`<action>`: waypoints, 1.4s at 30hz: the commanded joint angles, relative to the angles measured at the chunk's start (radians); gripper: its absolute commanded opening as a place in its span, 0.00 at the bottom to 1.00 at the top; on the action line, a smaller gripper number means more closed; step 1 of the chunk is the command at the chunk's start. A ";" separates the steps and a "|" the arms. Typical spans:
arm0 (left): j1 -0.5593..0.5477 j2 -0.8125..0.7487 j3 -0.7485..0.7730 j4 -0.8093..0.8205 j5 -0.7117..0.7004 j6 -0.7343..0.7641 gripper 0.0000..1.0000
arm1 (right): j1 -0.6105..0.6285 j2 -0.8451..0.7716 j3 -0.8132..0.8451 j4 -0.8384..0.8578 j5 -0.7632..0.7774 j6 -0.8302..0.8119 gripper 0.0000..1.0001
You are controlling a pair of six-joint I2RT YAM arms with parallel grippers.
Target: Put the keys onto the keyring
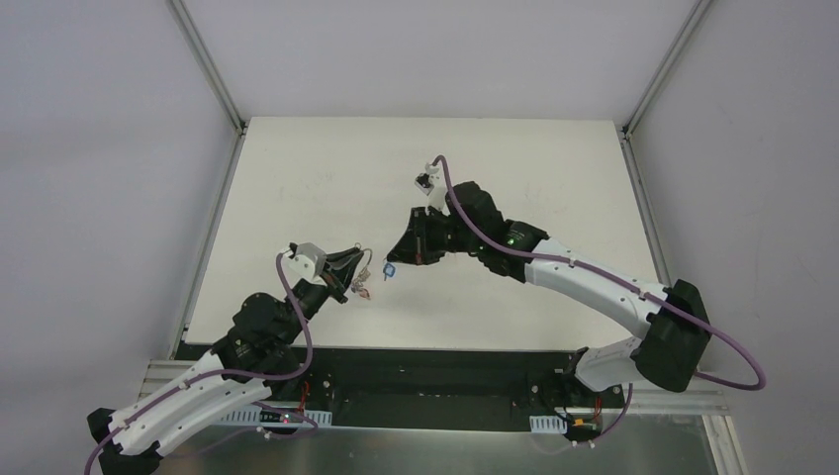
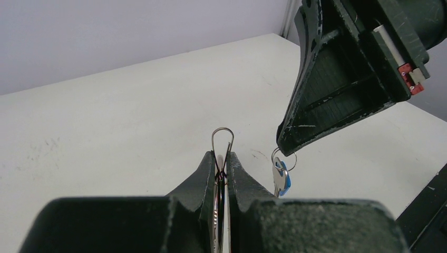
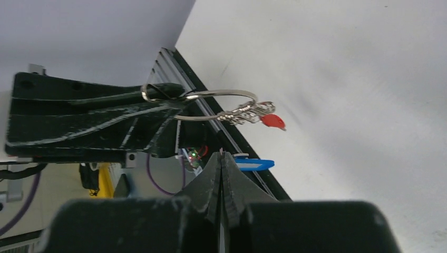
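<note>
Left pincer [image 2: 222, 158]: closed on the keyring [image 2: 222, 129], which was held edgewise and clear of the worktop [image 1: 297, 178]. A short arc of the ring stood out past the fingertips.

In the right wrist view, the fan of small silver keys [image 3: 242, 113] was seen hanging on the far part of the ring, with the red key [image 3: 272, 120] at its end. The red key was judged to be threaded on already, though the join itself could not be made out.

Right pincer [image 3: 221, 154]: closed, with the blue key [image 2: 281, 180] dangling from a small loop pinched at the tip. The blue key was held in the air just beside the keyring, apart from it and not threaded.

Progress was judged at about half. One key was apparently on, and the blue one was left to be worked onto the ring, presumably at the exposed arc.

Containers: none was seen in any view.
</note>
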State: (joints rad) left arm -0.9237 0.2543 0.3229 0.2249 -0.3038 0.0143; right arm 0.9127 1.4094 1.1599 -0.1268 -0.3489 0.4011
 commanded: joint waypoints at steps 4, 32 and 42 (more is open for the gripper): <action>-0.008 -0.031 -0.021 0.091 0.057 0.010 0.00 | 0.056 -0.055 -0.041 0.280 0.056 0.229 0.00; -0.008 -0.136 -0.167 0.375 0.265 0.084 0.00 | 0.137 -0.215 -0.320 0.633 0.268 0.571 0.00; -0.008 -0.136 -0.185 0.425 0.282 0.101 0.00 | 0.161 -0.178 -0.354 0.751 0.264 0.655 0.00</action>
State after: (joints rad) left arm -0.9237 0.1234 0.1467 0.5472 -0.0566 0.0967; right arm 1.0645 1.2316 0.8112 0.4816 -0.0906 0.9989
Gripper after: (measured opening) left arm 0.035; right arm 0.004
